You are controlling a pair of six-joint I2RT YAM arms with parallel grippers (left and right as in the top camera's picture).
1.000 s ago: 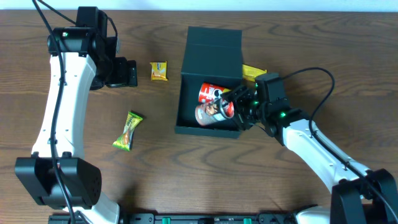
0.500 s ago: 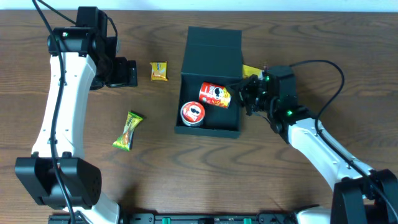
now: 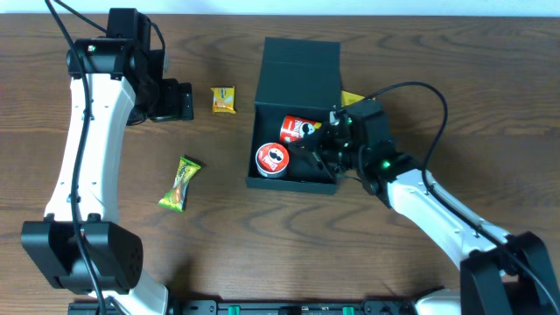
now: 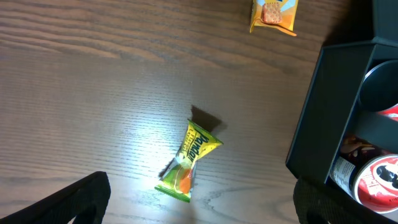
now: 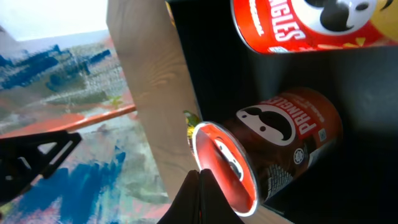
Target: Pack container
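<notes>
likely stiff and light, the container [image 3: 289,185] sits open on the table [image 3: 455,61], best held by a wall's rim; over its right wall the right gripper [image 5: 200,182] is pinched together, empty; well left of it the left gripper [image 3: 182,102] gapes.

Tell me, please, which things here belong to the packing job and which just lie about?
Job: dark square rigid box; inside it, lid-up red snack can, side-lying red snack can.
Lying about, perhaps next: green-yellow packet; yellow cracker packet; yellow packet beside box.

Dark sq container [image 3: 300,72] upright at table [image 3: 262,254] ctr, flap lid open.
</notes>
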